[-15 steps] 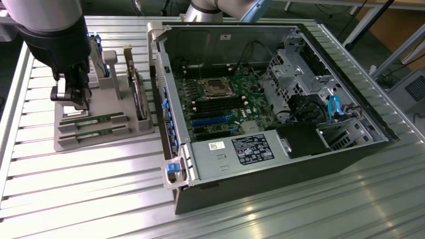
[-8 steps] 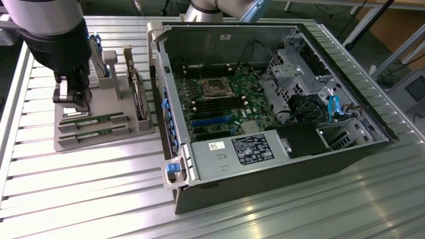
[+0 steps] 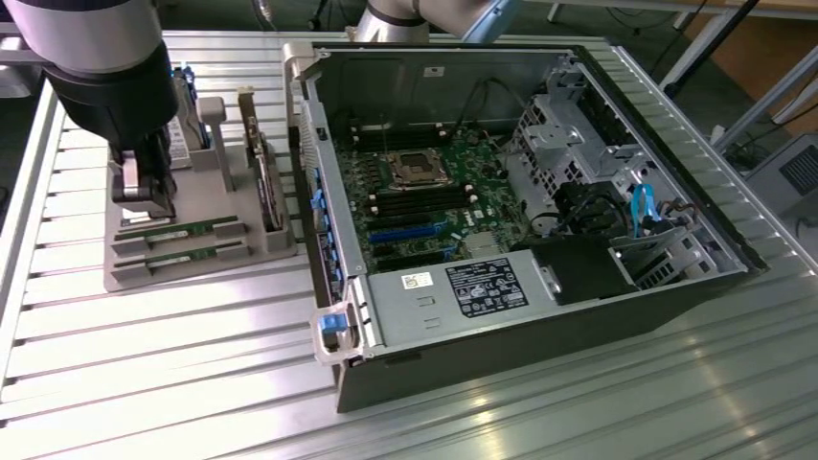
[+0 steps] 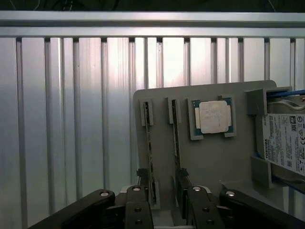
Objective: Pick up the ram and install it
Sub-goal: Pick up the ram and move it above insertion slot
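Observation:
Two green ram sticks stand on edge in slots of a grey holder (image 3: 192,276): one ram stick (image 3: 179,233) (image 4: 149,148) and a second ram stick (image 3: 179,256) (image 4: 176,138) beside it. My gripper (image 3: 141,203) (image 4: 164,202) hangs just above the holder's end, over the ends of both sticks. It is open and holds nothing. One finger (image 4: 139,202) is beside the first stick and the other finger (image 4: 191,202) is by the second. The open computer case (image 3: 511,192) lies toward the exterior view's right, with the motherboard's dark memory slots (image 3: 412,199) near the processor socket (image 3: 416,169).
The same holder carries a square silver processor chip (image 4: 214,117), a hard drive with a white label (image 4: 286,143) and an upright expansion card (image 3: 262,182). All of it rests on a ribbed aluminium table (image 3: 192,364). The case wall (image 3: 313,192) rises between holder and motherboard.

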